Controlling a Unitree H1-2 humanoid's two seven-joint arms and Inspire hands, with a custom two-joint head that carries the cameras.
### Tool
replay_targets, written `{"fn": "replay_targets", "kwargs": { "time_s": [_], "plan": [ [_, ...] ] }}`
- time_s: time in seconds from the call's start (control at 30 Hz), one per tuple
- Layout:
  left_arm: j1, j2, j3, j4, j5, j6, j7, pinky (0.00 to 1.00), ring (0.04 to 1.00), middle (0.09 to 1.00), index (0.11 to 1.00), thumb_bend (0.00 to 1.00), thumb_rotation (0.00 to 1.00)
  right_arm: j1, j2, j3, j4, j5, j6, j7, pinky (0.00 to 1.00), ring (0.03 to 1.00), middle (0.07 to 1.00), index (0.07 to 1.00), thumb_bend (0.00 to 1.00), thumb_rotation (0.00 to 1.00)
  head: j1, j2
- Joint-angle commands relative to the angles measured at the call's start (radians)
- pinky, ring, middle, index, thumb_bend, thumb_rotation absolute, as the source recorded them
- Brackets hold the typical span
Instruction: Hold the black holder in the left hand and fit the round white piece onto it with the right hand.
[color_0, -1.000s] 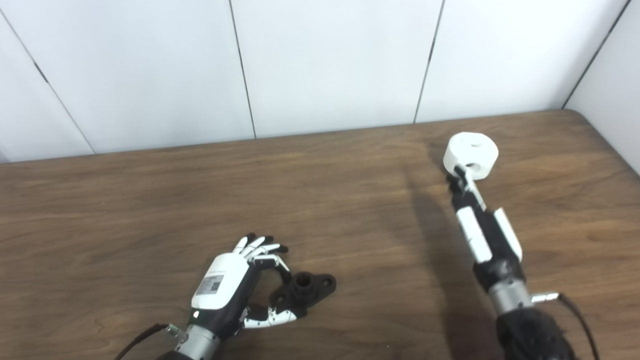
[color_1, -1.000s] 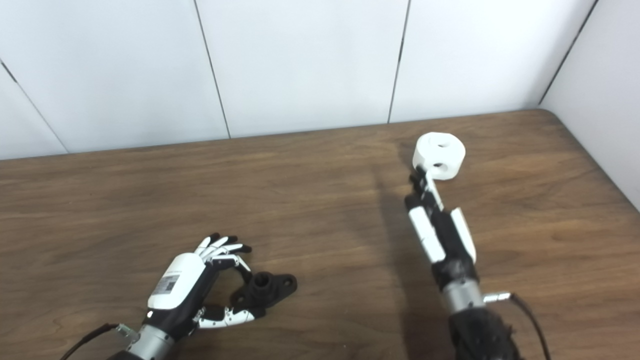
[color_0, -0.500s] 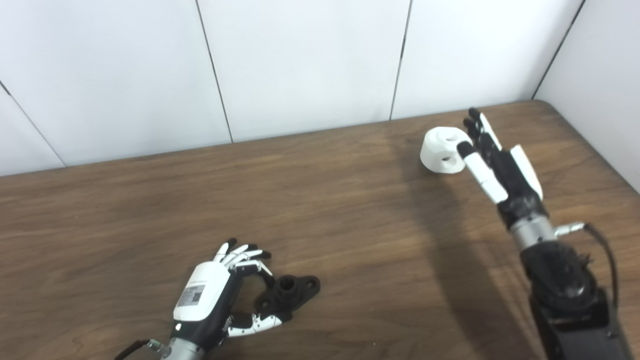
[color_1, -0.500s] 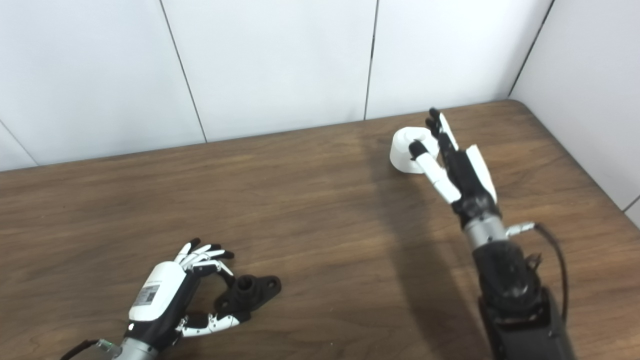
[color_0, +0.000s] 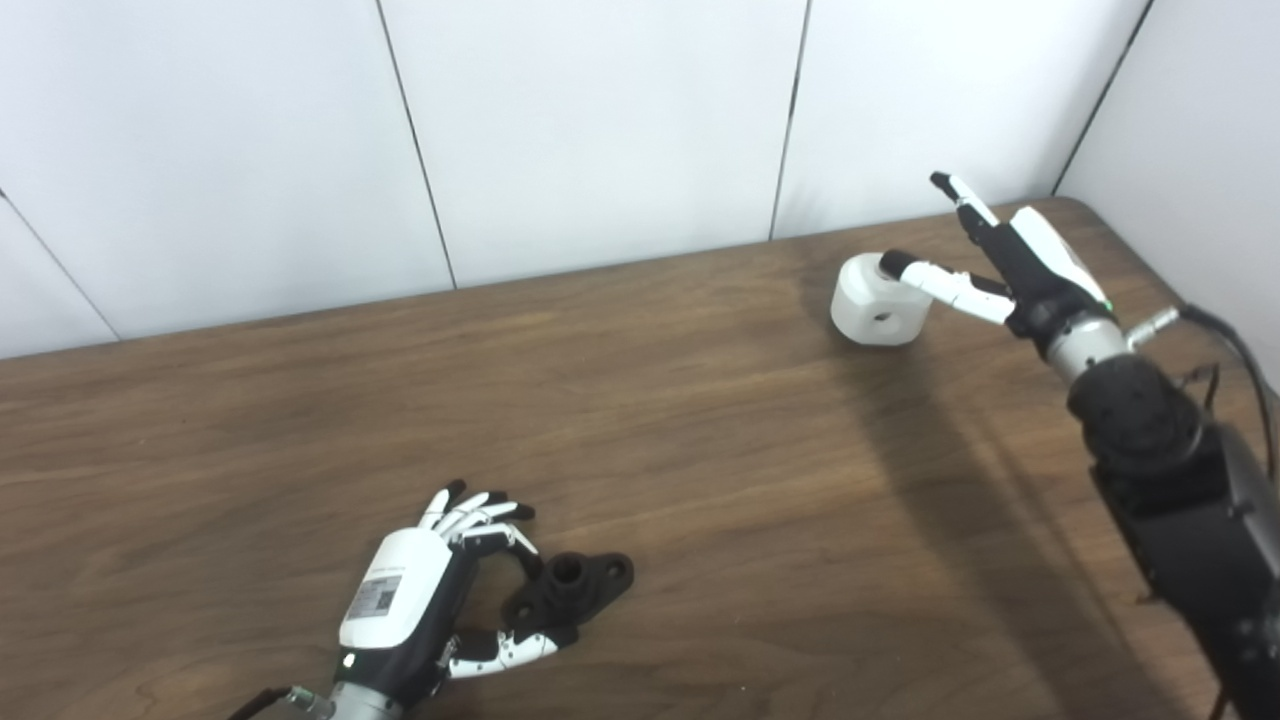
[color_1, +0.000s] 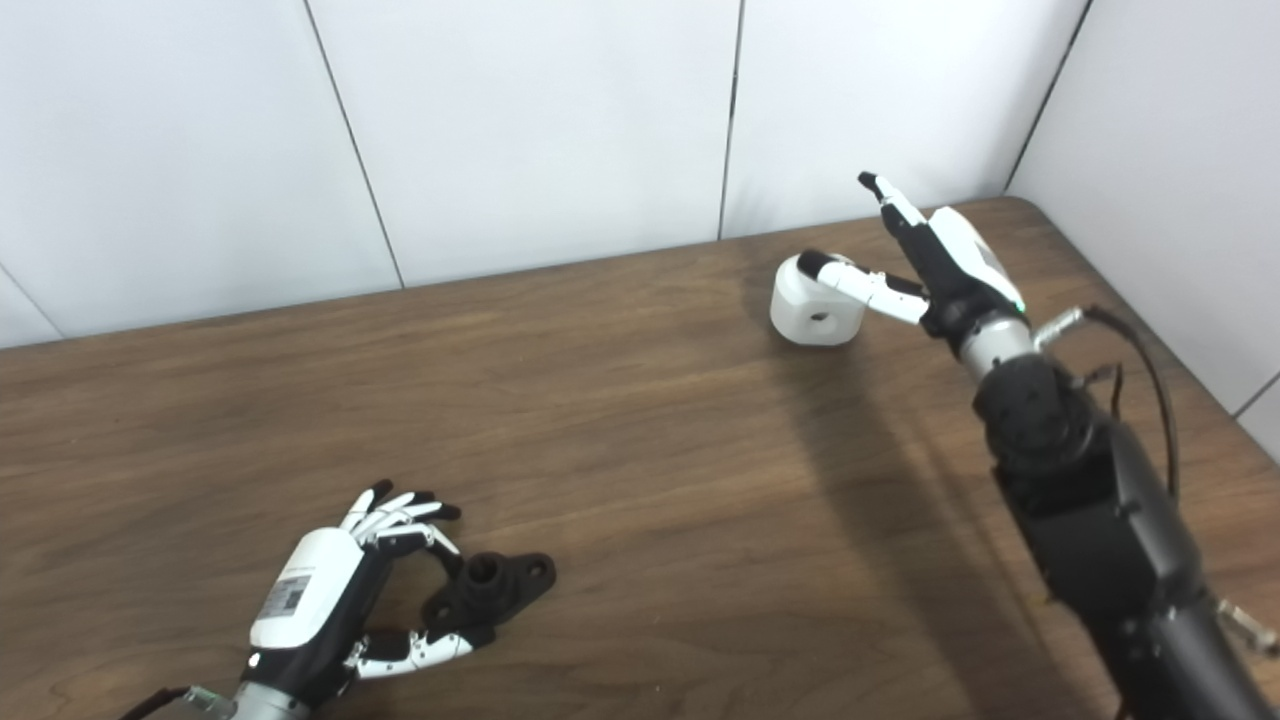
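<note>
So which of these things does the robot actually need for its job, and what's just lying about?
Needed:
- black holder, on the table
- round white piece
- left hand, thumb and index finger closed on the holder
- right hand, open, thumb over the white piece

Lying about:
- nothing else visible; only the wooden table

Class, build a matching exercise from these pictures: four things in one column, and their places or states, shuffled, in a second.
1. black holder
2. white piece
3. left hand
4. right hand

A. open, thumb on top of the white piece
B. far right of the table, near the wall
C. thumb and index finger closed on the holder
D. flat on the table, near edge

Pairs: 1-D, 2-B, 3-C, 4-A
</note>
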Motion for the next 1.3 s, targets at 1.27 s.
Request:
{"fn": "replay_targets", "kwargs": {
  "time_s": [1.27],
  "plan": [
    [0.022, -0.007, -0.012, 0.017, 0.034, 0.017, -0.046, 1.00, 0.871, 0.797, 0.487, 0.52, 0.05, -0.435, -0.153, 0.333, 0.427, -0.358, -0.006, 0.340, 1.00, 1.000, 0.930, 0.874, 0.90, 0.39, 0.035, -0.006]
  ]
}}
